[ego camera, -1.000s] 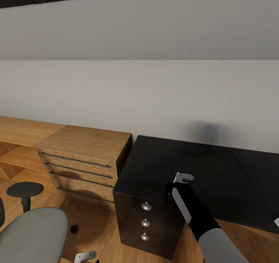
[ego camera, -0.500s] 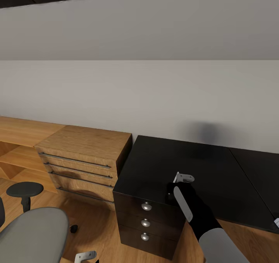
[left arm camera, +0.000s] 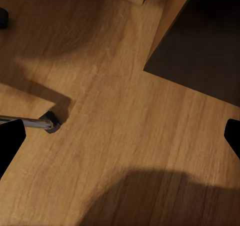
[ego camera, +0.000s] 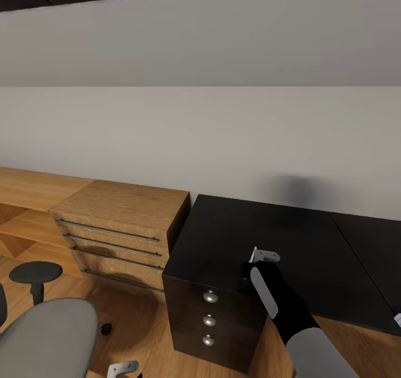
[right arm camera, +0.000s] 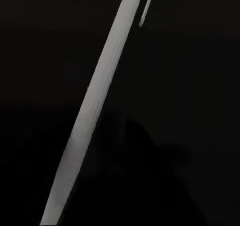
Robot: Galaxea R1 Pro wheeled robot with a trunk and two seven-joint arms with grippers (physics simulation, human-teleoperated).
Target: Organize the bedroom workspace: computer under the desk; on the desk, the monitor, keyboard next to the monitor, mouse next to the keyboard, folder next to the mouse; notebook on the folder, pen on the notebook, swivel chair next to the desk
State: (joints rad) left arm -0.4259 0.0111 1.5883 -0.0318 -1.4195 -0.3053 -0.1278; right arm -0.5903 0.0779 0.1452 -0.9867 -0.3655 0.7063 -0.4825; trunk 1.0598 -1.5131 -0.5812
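My right gripper [ego camera: 262, 258] hangs over the black top of the desk [ego camera: 223, 238], near its front edge and above the three drawers with round silver knobs [ego camera: 210, 297]. The thin pale grey strip along the black hand and wrist is a panel of my own arm, and my right wrist view shows a pale strip [right arm camera: 95, 106] crossing a dark field. I cannot tell from these views how wide the jaws stand or whether they pinch it.

My left gripper [ego camera: 123, 368] sits low beside the swivel chair [ego camera: 47, 339]. In the left wrist view its two black fingertips [left arm camera: 10, 143] stand wide apart with nothing between them, above the wood floor [left arm camera: 120, 116], where a chrome chair leg and caster [left arm camera: 50, 122] lie. A light wooden drawer cabinet [ego camera: 120, 227] stands just beside the desk.
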